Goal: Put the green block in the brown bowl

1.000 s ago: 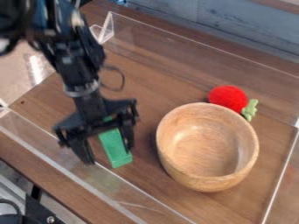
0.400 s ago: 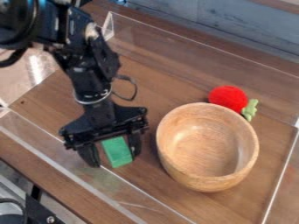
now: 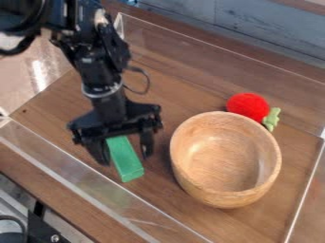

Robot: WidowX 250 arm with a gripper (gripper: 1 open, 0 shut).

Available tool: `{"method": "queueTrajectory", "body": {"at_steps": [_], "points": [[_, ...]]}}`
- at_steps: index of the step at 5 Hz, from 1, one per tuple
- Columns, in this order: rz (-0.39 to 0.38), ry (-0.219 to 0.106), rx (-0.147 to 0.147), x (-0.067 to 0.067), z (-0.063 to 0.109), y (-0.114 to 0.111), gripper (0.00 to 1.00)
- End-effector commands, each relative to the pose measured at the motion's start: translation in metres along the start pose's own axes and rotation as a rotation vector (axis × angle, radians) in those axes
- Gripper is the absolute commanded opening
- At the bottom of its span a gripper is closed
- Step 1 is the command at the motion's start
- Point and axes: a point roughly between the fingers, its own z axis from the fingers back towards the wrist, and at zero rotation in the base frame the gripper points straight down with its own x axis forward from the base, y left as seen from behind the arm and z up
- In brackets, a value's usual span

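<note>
The green block [image 3: 125, 159] lies flat on the wooden tabletop, left of the brown bowl [image 3: 191, 129], its long side pointing toward the front edge. My gripper [image 3: 122, 150] points down over the block's far end. Its black fingers [image 3: 93, 152] stand open on either side of the block, and I see no grip on it. The bowl is upright with nothing in it, a short gap to the right of the block.
A red round toy [image 3: 249, 104] with a small green bit sits just behind the bowl at the right. Clear plastic walls [image 3: 76, 180] fence the tabletop at the front, back and sides. Bare wood lies behind the arm.
The gripper has shifted a little toward the back and rolled slightly about its own axis. Its jaws stay wide open. The green block lies where it was.
</note>
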Motion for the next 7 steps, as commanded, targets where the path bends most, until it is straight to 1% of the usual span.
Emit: {"method": "queueTrajectory", "body": {"at_steps": [1, 2, 3, 4, 5, 6, 7], "points": [[-0.005, -0.050, -0.006, 0.013, 0.004, 0.004, 1.00], [0.019, -0.060, -0.001, 0.015, 0.001, 0.010, 1.00], [0.066, -0.071, 0.004, 0.016, 0.000, 0.012, 1.00], [0.091, -0.077, 0.012, 0.017, 0.001, 0.014, 1.00], [0.097, -0.078, 0.021, 0.012, -0.012, 0.017, 1.00], [0.124, -0.090, 0.026, 0.005, -0.024, 0.017, 1.00], [0.159, -0.101, 0.038, -0.002, -0.026, 0.006, 1.00]]}}
